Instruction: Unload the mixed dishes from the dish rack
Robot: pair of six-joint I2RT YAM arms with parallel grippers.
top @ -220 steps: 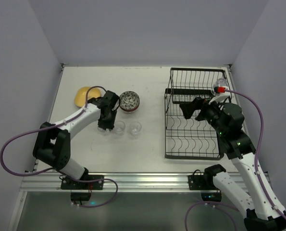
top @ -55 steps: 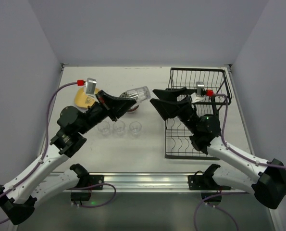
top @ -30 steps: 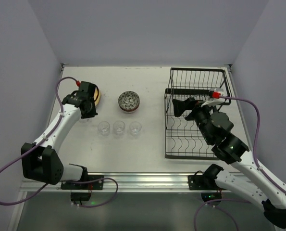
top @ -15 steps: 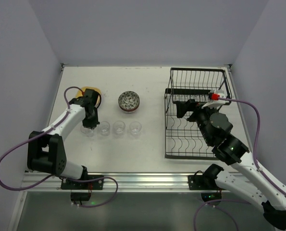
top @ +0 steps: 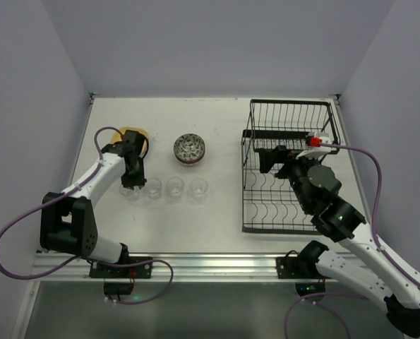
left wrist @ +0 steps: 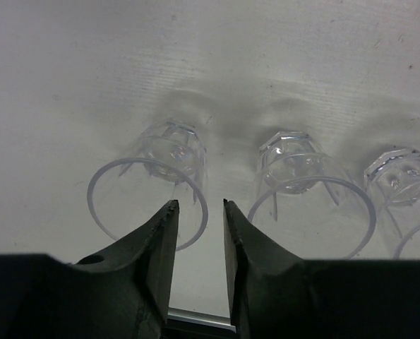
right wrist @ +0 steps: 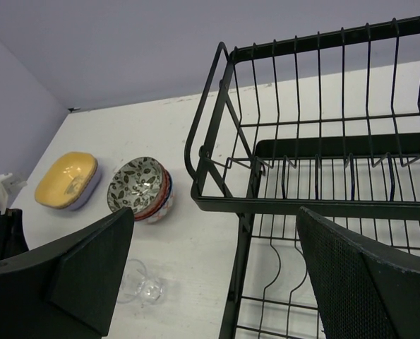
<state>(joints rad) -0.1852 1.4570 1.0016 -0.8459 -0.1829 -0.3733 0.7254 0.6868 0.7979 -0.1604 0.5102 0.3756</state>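
On the overhead camera, my left pincer [top: 130, 182] sits low over a small clear faceted glass [top: 130, 192], the end one of a row. Three more clear glasses [top: 174, 187] stand off to the pincer's right on the white surface [top: 217, 127]. Just beyond the pincer lies a yellow rounded-square plate [top: 133, 134], with a stack of round patterned bowls [top: 189, 147] further right. My right pincer [top: 266, 159] hovers over the large black wire dish rack [top: 289, 212], where I can spot no dish.

On the left wrist camera, the left pincer [left wrist: 199, 212] has its fingers a narrow gap apart, wider than the glass wall. The rim of the small clear faceted glass [left wrist: 147, 201] runs under that gap, with one finger over the mouth and the other outside it. The glass stands upright, and I judge it released, though I cannot rule out a light touch. Its neighbour [left wrist: 310, 187] stands just beside the outer finger.

On the right wrist camera, the right pincer [right wrist: 215, 219] is spread wide and holds nothing. The rack [right wrist: 294, 145] lies below it, and the plate [right wrist: 65, 178] and bowls [right wrist: 140, 185] are well apart from it.

The risk is in the left pincer's withdrawal. If it rises askew, the inner finger could hook the rim and tip the glass into the row. Spreading wider first could shove the neighbour.
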